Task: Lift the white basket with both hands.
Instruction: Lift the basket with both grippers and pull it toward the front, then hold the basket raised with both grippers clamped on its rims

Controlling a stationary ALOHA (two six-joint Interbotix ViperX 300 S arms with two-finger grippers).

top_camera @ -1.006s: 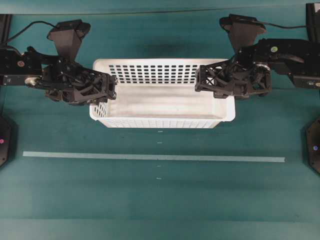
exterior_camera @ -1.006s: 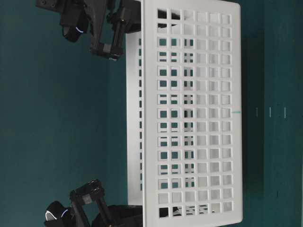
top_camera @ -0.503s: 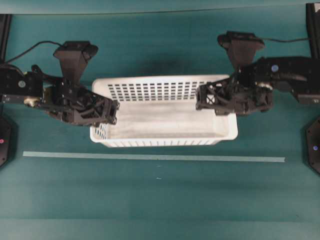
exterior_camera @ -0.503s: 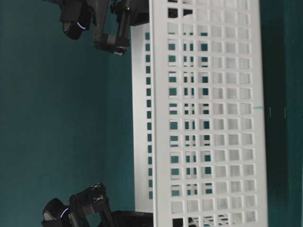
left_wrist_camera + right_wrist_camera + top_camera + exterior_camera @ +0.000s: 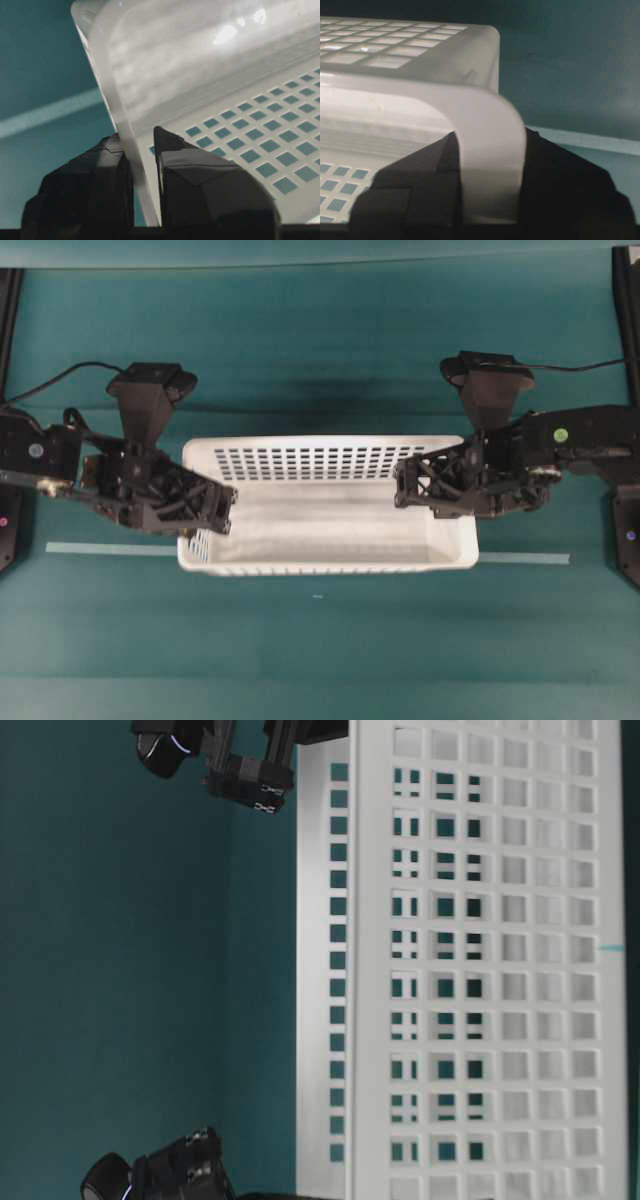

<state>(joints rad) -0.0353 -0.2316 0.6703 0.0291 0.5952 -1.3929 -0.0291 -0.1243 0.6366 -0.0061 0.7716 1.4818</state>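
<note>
I have the white basket (image 5: 330,505) gripped at both short ends above the green bench (image 5: 320,650). My left gripper (image 5: 222,512) has its fingers (image 5: 200,185) clenched on the left rim, wall pinched between them; my right gripper (image 5: 405,488) has its fingers (image 5: 420,190) clenched over the rolled right rim. A pale tape line (image 5: 110,549) runs across the bench, and the basket's near edge covers its middle. Black cables (image 5: 60,375) trail behind the arms. From table level the basket's slotted wall (image 5: 480,970) fills my view.
</note>
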